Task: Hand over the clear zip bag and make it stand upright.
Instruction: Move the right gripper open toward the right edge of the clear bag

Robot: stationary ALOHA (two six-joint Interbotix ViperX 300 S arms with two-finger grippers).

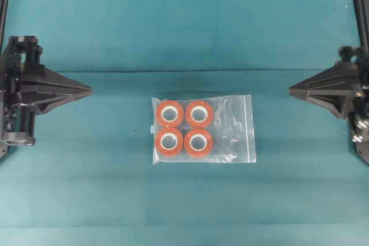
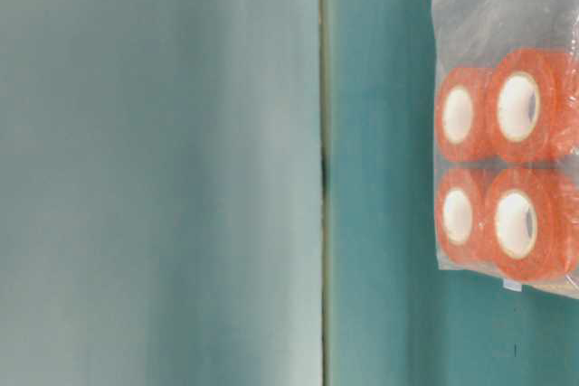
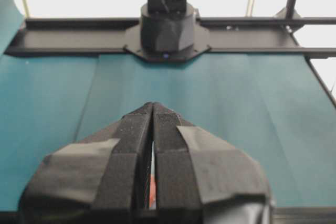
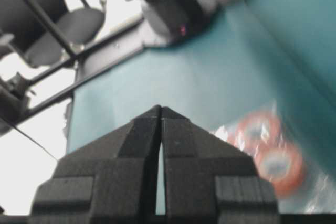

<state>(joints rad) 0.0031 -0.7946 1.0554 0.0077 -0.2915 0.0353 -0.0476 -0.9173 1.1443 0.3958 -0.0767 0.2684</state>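
Mid-table, bag (image 1: 203,129) lies flat on teal cloth (image 1: 115,188), untouched, tape rolls (image 1: 184,127) inside. Our left gripper (image 1: 86,91) and right gripper (image 1: 294,90): fingers pressed together, well apart from bag. We judge nothing done; pickup, handover, standing remain.

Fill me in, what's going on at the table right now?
Nothing is being handled yet. The clear zip bag lies flat in the middle of the teal table, with four orange tape rolls grouped at its left end and the zip strip at its right end in the overhead view. The left hand and the right hand are both shut and empty, at opposite sides and pointing inward, well clear of the bag. The handover and standing it upright are not yet started.
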